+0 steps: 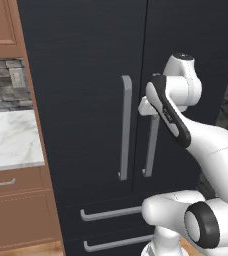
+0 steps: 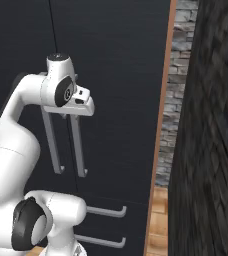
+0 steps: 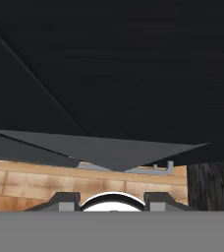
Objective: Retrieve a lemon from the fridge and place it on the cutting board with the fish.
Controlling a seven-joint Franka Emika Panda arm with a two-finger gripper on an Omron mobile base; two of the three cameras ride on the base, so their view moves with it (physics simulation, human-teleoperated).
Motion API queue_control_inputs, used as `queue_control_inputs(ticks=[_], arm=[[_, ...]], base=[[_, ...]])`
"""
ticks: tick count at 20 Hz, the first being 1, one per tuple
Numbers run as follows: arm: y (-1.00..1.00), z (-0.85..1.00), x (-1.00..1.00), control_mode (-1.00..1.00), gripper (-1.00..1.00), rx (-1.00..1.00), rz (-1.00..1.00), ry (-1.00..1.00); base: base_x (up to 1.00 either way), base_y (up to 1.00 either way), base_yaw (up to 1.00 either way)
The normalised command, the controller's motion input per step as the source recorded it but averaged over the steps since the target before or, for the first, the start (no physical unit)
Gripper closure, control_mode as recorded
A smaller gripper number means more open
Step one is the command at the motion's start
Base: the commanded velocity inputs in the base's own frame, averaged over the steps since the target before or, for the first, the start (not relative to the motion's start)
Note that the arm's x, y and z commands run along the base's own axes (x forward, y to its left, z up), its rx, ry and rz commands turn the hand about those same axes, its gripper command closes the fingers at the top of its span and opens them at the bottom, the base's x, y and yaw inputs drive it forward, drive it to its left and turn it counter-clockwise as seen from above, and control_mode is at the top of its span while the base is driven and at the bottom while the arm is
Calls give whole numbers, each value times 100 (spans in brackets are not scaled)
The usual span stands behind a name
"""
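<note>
Black fridge (image 1: 86, 100) shut, both doors closed, two grey bar handles at the centre seam. Pincer (image 1: 147, 106) up against the right door handle (image 1: 151, 145), not clenched around it; fingers apart. Left door handle (image 1: 125, 127) just beside. Two drawer handles below. Marble worktop (image 1: 11, 140) and brown cabinets (image 1: 16, 215) left of fridge; dark stone wall (image 2: 208, 150) right of it.
</note>
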Motion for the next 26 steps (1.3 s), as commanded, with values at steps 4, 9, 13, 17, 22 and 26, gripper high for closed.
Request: queue_control_inputs(ticks=[4,9,13,17,22,26], arm=[[0,0,0,100,-100,0,0,0],[0,0,0,100,-100,0,0,0],[0,0,0,100,-100,0,0,0],[0,0,0,100,-100,0,0,0],[0,0,0,100,-100,0,0,0],[0,0,0,100,-100,0,0,0]], base=[[0,3,0],[-5,29,-1],[-12,40,-4],[-24,5,-4],[-48,7,-3],[-51,12,-2]])
